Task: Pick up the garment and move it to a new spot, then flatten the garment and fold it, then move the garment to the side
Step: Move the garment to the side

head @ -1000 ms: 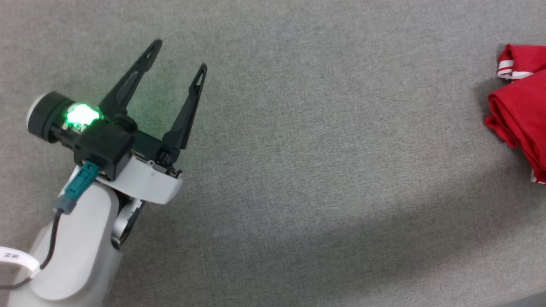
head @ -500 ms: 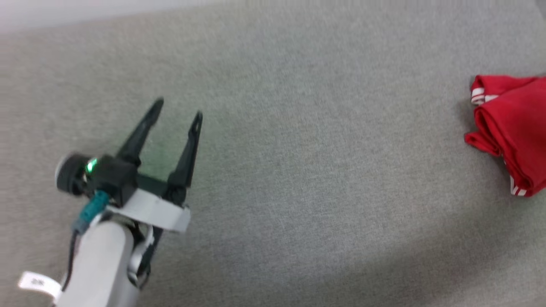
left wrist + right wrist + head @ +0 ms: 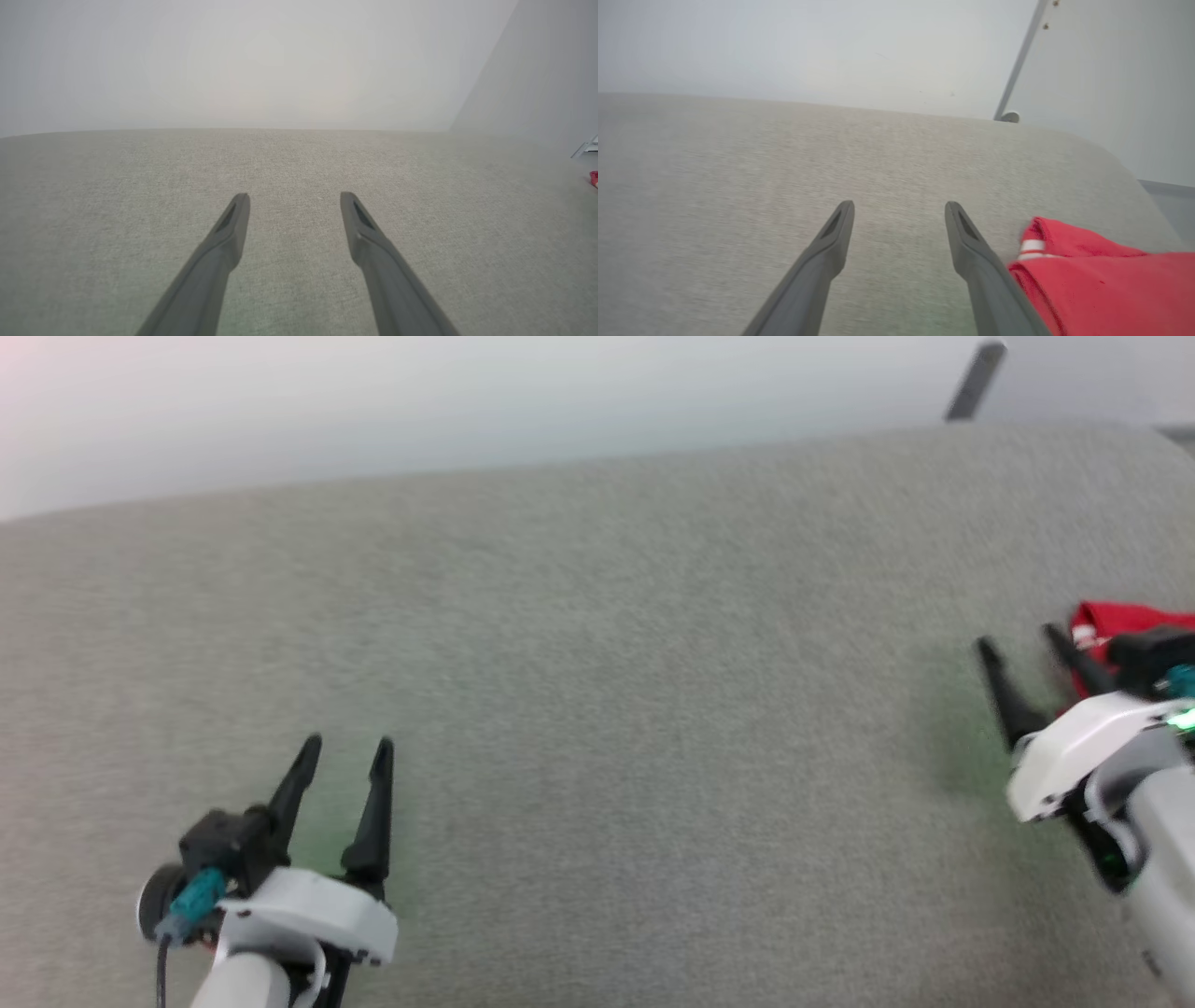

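Observation:
The garment is a folded red bundle with white-striped trim at the far right edge of the grey table, mostly hidden behind my right wrist in the head view. In the right wrist view the garment lies just right of my right gripper, which is open with nothing between its fingers. From the head, the right gripper hovers just left of the bundle. My left gripper stands open and empty at the lower left, far from the cloth. The left wrist view has the left gripper above bare table and a red sliver of the garment.
The grey fabric-covered table runs to a pale wall at the back, and its far right corner is rounded. A thin grey post rises behind that corner.
The head camera has tilted up, bringing the wall and the right gripper into view. The right gripper now stands open beside the bundle.

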